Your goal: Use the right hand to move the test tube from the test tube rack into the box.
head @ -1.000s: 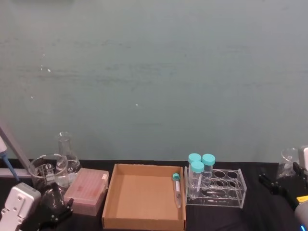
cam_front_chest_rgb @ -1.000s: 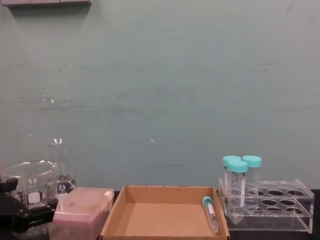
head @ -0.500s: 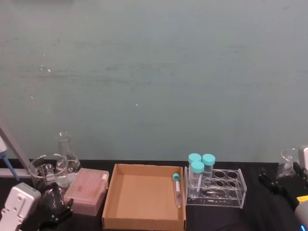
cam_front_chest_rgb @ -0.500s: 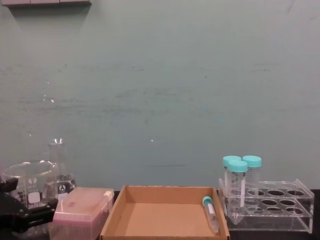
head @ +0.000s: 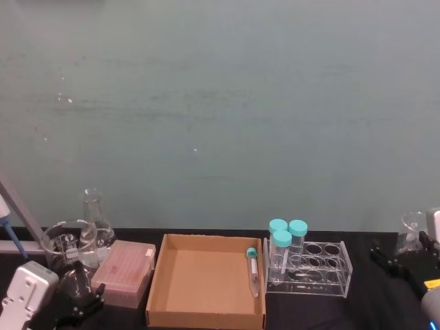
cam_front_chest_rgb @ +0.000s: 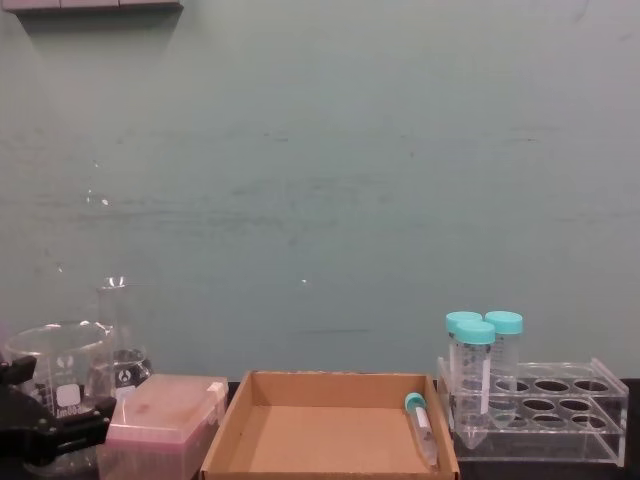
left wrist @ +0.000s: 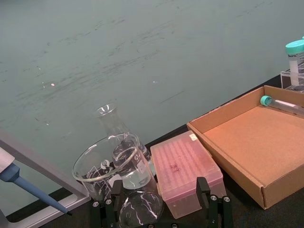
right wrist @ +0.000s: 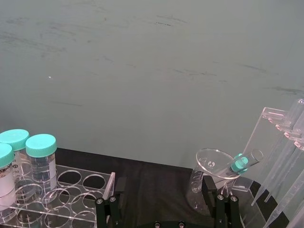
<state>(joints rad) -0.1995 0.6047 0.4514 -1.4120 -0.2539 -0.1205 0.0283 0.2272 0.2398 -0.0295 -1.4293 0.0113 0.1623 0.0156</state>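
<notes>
- Behind everything stood a plain teal wall, and the glassware sat on a black table (head: 357,309).
- The test tube (head: 253,271) lay flat inside the box (head: 165,289), along the wall nearest the rack, its teal cap toward the wall.
- The test tube rack (head: 323,271) stood just beside the box on the robot's right, with three wider teal-capped tubes (head: 282,249) upright at its box end.
- The right hand (head: 397,265) hung low at the right edge, well apart from the rack, its fingers spread wide and gripping nothing; a small beaker (right wrist: 209,183) stood beyond it.
- The left gripper (head: 81,304) waited at the lower left, fingers apart and empty, near a pink tip box (head: 124,273), a large beaker (head: 65,244) and a conical flask (head: 95,220).
</notes>
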